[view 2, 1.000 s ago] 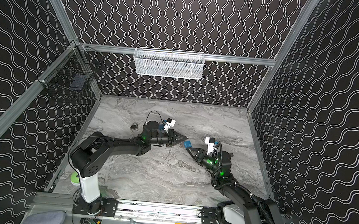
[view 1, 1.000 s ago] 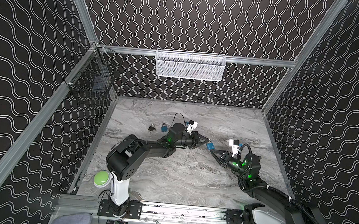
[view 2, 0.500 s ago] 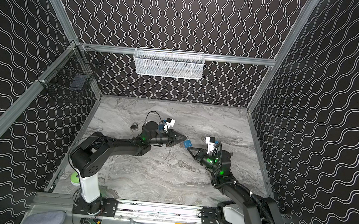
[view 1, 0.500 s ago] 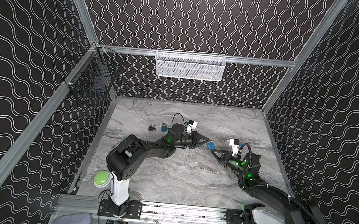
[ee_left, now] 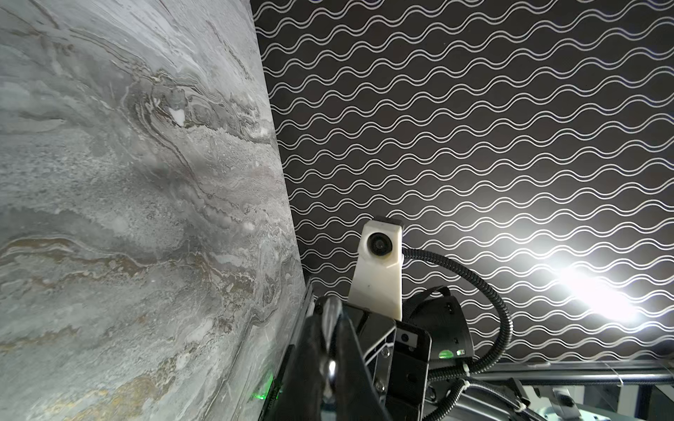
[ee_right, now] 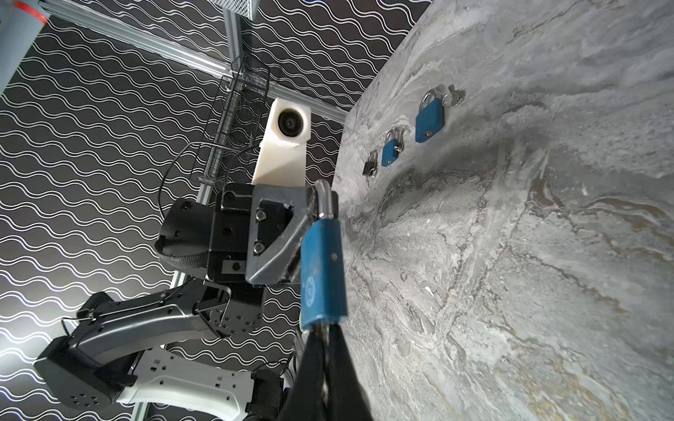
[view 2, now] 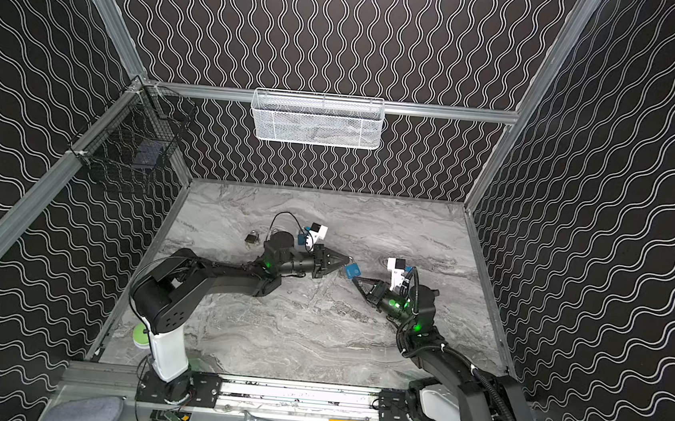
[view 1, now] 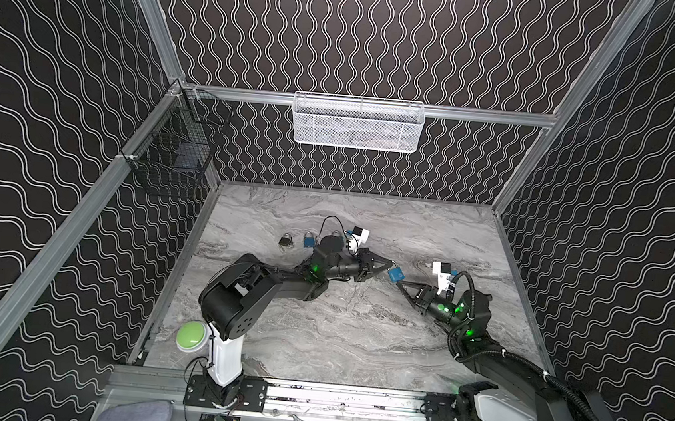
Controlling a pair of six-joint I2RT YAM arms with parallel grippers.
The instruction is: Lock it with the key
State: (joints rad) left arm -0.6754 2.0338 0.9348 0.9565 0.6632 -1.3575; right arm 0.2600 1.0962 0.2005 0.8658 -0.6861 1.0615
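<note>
One blue padlock (view 1: 396, 274): left gripper (view 1: 391, 263) clamped its shackle, right gripper (view 1: 401, 284) pinched shut at its keyhole end.

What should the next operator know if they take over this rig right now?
Left gripper: shut on the shackle of the blue padlock, held off the table.
Right gripper: shut at the padlock's keyhole end, apparently on the key, mostly hidden.
Done: padlock picked up, key at the keyhole.
To do: turn the key; whether the shackle is latched I cannot tell.
Three other padlocks lie on the table.
</note>
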